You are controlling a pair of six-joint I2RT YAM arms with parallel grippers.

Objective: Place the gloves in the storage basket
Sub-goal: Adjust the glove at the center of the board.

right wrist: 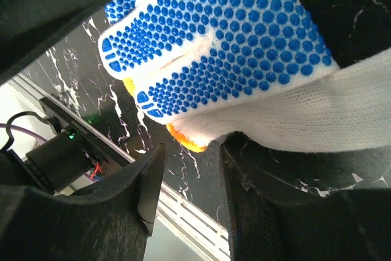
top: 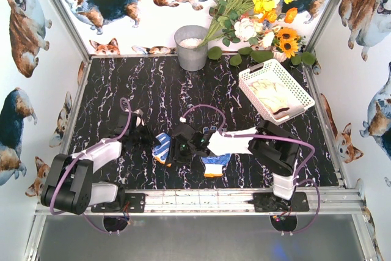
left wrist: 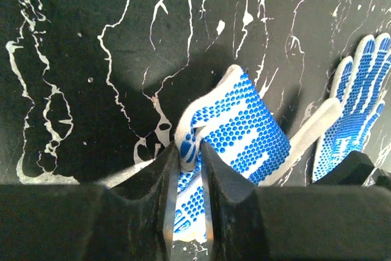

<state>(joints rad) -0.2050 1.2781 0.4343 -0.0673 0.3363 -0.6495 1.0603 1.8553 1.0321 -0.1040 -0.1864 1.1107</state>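
top / progress: partly done; cream gloves (top: 269, 95) lie in basket (top: 297, 80), two dotted ones not in yet
top / basket: far right, well apart from both dotted ones
top / bucket (top: 191, 53): far centre, something white inside, unclear what
top / on table: left glove (top: 162, 150) and right glove (top: 215, 164), near front edge between the arms
left wrist / left claw (left wrist: 189, 151): pinching a fold of left glove, rest of it on table; right glove just beside
right wrist / right claw (right wrist: 190, 151): spread, nothing between fingers; dotted, orange-cuffed glove just past tips, cannot tell which
left to do: judged, move both to basket
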